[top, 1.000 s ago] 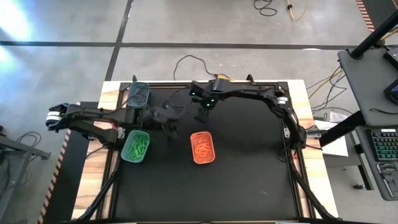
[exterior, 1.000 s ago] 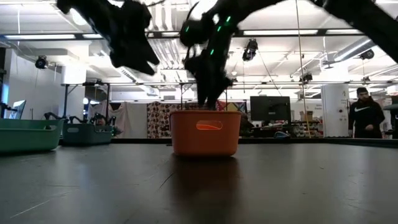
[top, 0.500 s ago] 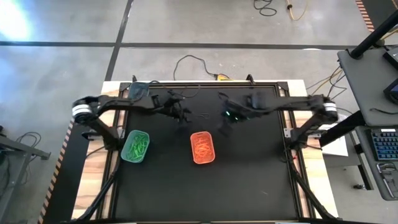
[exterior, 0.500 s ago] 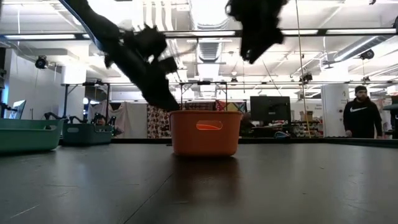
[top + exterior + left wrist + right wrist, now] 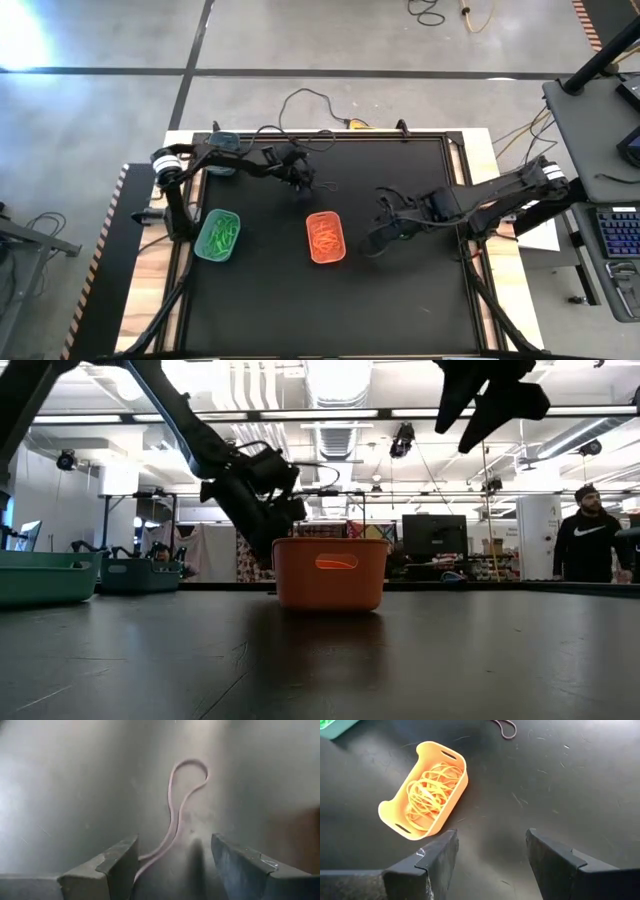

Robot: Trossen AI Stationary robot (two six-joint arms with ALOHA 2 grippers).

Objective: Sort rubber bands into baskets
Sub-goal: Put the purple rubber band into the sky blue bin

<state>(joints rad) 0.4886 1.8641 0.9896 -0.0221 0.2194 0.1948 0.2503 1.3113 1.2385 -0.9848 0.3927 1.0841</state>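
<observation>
Fingers of the left gripper (image 5: 170, 865) stand well apart, and a thin pinkish rubber band (image 5: 180, 810), stretched into a long wavy loop, lies flat on the black table top (image 5: 400, 290) with one end running in between them; whether either finger touches it cannot be told. From above, this gripper (image 5: 303, 181) is near the table's far edge, the loose band (image 5: 326, 185) just beside it. The right gripper (image 5: 490, 855) also has its fingers spread wide and holds nothing; it hangs above the table to the right of the small orange rounded-rectangular plastic basket (image 5: 325, 237), which is full of orange rubber bands (image 5: 427, 790). In the high view it (image 5: 372, 243) is near that basket but apart from it. A light teal-green basket (image 5: 218, 235) with bright green bands (image 5: 221, 234) sits near the left edge, and a dark grey-teal basket (image 5: 222, 152) sits at the far left corner, partly under the left arm. The near half of the table is open dark surface. A person in a dark top (image 5: 588, 545) stands in the room beyond.
</observation>
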